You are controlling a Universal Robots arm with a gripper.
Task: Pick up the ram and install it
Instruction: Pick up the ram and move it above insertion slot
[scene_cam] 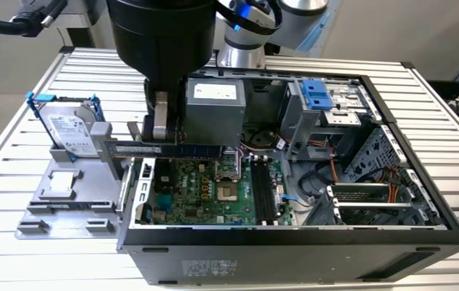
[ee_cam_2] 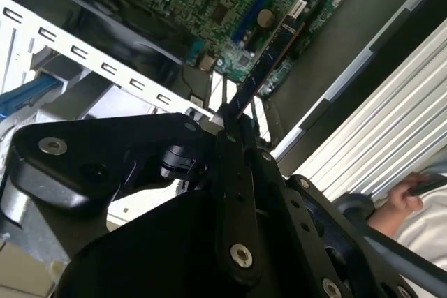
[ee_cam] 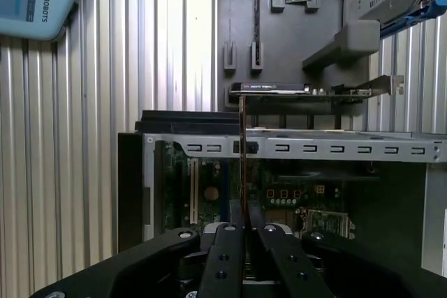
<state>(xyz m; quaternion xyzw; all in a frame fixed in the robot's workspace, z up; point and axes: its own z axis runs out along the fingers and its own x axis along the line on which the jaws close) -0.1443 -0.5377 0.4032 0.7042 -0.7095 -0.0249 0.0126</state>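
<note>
**Ram clamped in the gripper, over the near wall of the open case**

You are looking at a slatted metal table point(scene_cam: 439, 109) with an open computer case point(scene_cam: 294, 254) lying on it, its green motherboard point(scene_cam: 201, 197) facing up. Just beside the case, on the exterior view's left, sits a grey fixture point(scene_cam: 63, 206) with a silver hard drive point(scene_cam: 71, 130) standing in a blue bracket at its far end.

Your arm comes down from the top of the exterior view, and the gripper point(scene_cam: 161, 144) hangs over the case's wall on that same left side. Its fingers point(scene_cam: 159, 121) are closed on the ram point(scene_cam: 197, 150), so the stick is off every surface and carried by the gripper alone.

The ram lies level and on edge, with its flat face towards the exterior camera. The fingers pinch it a little off its middle. One end reaches out over the fixture, close to the hard drive, and the other end reaches in over the motherboard.

In the second wrist view the ram point(ee_cam_2: 269, 57) runs straight out from between the fingertips of the gripper point(ee_cam_2: 234, 120), with the motherboard beyond it. In the first wrist view you see it edge-on, as a thin line point(ee_cam: 242, 165) rising from the gripper point(ee_cam: 243, 227) and crossing the case wall.

The long black slots point(scene_cam: 263, 195) lie on the motherboard towards the exterior view's right, well apart from the ram and running crosswise to it.
</note>
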